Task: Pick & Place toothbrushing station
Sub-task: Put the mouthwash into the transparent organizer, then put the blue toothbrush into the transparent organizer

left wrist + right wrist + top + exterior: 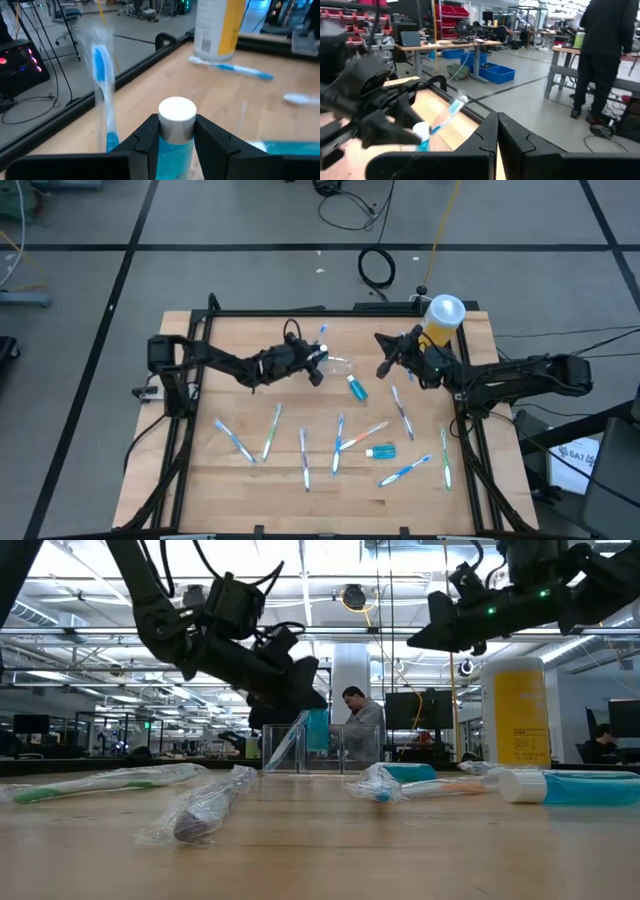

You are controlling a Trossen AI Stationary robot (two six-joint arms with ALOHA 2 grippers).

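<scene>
Progress was judged early: the clear cup (338,365) stood near the table's middle toward the far edge, with one wrapped toothbrush (323,332) leaning up out of it, visible as the blue-headed brush in the left wrist view. Left gripper (318,365) hung just beside the cup on its left, jaws part-open and clamped on a teal toothpaste tube (176,131) with its white cap pointing up between the fingers (214,140); it seemed to be on its way into the cup. Still to place: a second teal tube (357,388) lying just in front of the cup, a third (383,451) nearer the front edge, and about ten toothbrushes scattered across the near half of the table (200,480), apparently untouched. Left arm reached in from the left side, forearm roughly level, wrist raised above the board. Right gripper (384,366) hovered well clear of the surface to the right of the cup, jaws fully closed on nothing, arm extended from the right past the yellow bottle (442,320), apparently waiting.
</scene>
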